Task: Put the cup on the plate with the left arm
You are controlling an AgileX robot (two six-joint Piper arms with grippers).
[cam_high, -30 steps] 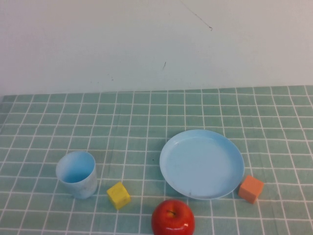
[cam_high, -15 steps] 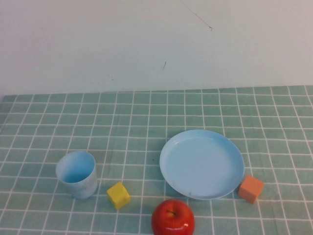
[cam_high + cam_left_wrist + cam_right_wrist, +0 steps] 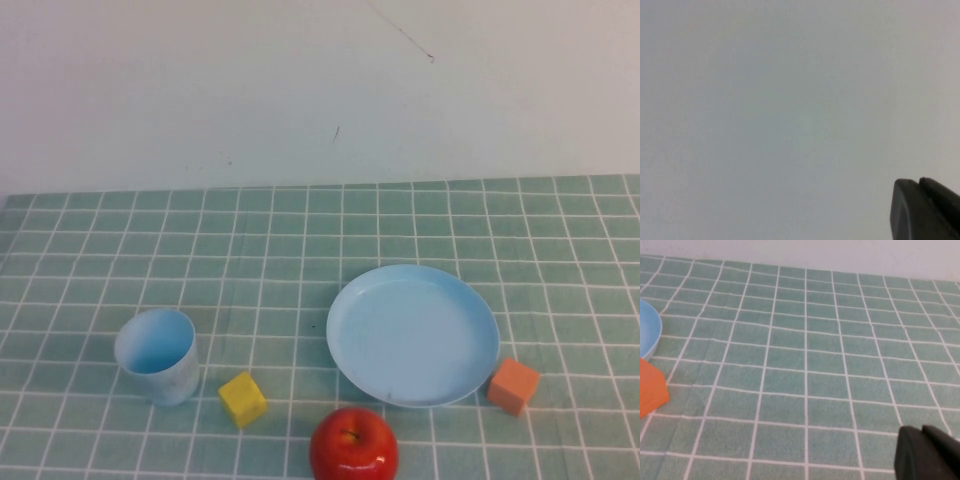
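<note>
Cup (image 3: 156,355) is a small pale-blue tumbler, smooth plastic, tapered, no handle, brighter blue inside, standing upright and open-mouthed on the cloth (image 3: 300,250) well to the left of the plate (image 3: 412,333). Plate is round, shallow, light-blue plastic with a raised rim, much wider than the cup, nothing on it; its edge also shows in the right wrist view (image 3: 650,335). Cloth is green with a white grid, soft-looking, slightly wrinkled. Yellow cube (image 3: 243,398) sits left of the plate's near edge, just right of the cup, not touching it. Red apple (image 3: 353,445), glossy with a stem dimple, lies just in front of the plate. Orange cube (image 3: 514,385) sits against the plate's right rim, touching or nearly so; it shows too in the right wrist view (image 3: 651,389). Wall (image 3: 320,90) behind is plain off-white with a few thin dark marks. No readable writing or labels anywhere. Left gripper (image 3: 927,210) is clenched shut, dark matte tip facing a blank pale surface, away from the plate, holding nothing. Right gripper (image 3: 927,454) hovers low over the cloth to the right of the plate; it is shut, holding nothing.
</note>
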